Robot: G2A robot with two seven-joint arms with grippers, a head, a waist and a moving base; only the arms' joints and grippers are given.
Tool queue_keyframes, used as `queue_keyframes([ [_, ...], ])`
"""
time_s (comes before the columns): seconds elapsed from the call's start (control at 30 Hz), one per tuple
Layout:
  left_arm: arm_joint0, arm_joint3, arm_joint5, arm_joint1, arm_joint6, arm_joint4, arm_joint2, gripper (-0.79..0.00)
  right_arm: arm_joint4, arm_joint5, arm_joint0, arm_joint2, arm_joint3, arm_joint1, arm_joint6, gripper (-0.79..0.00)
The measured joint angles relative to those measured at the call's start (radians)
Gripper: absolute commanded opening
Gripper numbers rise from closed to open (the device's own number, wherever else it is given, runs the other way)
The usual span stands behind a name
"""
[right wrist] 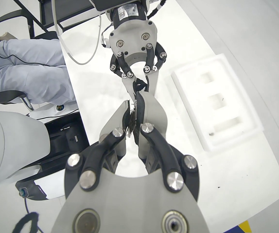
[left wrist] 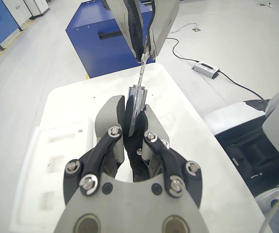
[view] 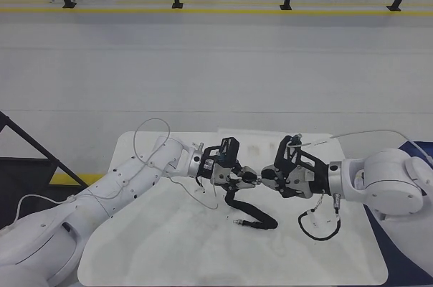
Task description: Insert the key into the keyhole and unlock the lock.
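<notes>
A white foam tray [right wrist: 214, 88] lies on the bench [view: 166, 237] below and to one side of the two grippers; it has three rectangular recesses, with a small dark speck next to one of them. The left gripper [left wrist: 133, 103] is clamped on the cable lock [left wrist: 137, 98] – the chrome cylinder sticks out past its fingertips. Facing it tip to tip, the right gripper [left wrist: 144, 54] pinches the key [left wrist: 142, 71] by its head. The blade reaches the cylinder's end face, but how deep it sits cannot be told. The lock's black cable [view: 252, 212] droops from the left gripper and curls onto the bench beneath both grippers.
</notes>
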State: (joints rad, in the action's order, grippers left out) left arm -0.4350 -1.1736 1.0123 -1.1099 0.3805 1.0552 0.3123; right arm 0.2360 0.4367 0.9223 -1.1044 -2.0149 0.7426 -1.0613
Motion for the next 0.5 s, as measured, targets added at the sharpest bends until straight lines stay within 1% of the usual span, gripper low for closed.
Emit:
queue_keyframes([
  [0.07, -0.003, 0.002, 0.0, -0.001, -0.006, 0.004, 0.005, -0.785, 0.0, 0.001, -0.001, 0.0, 0.003, 0.001, 0.0, -0.336],
  [0.1, -0.005, 0.004, 0.0, -0.001, -0.011, 0.006, 0.009, -0.785, 0.0, 0.0, -0.001, -0.001, 0.005, 0.001, 0.0, -0.154],
  [0.13, -0.006, 0.006, 0.0, -0.001, -0.014, 0.008, 0.013, -0.785, 0.0, 0.0, 0.0, -0.002, 0.006, 0.001, -0.001, -0.086],
  [0.2, -0.012, 0.013, 0.0, -0.003, -0.021, 0.012, 0.02, -0.785, 0.002, 0.001, 0.002, -0.008, 0.009, 0.0, -0.001, 0.0],
  [0.5, -0.04, 0.048, -0.012, -0.013, -0.079, 0.062, 0.05, -0.785, -0.004, 0.024, 0.039, -0.072, 0.025, -0.01, 0.025, 0.0],
])
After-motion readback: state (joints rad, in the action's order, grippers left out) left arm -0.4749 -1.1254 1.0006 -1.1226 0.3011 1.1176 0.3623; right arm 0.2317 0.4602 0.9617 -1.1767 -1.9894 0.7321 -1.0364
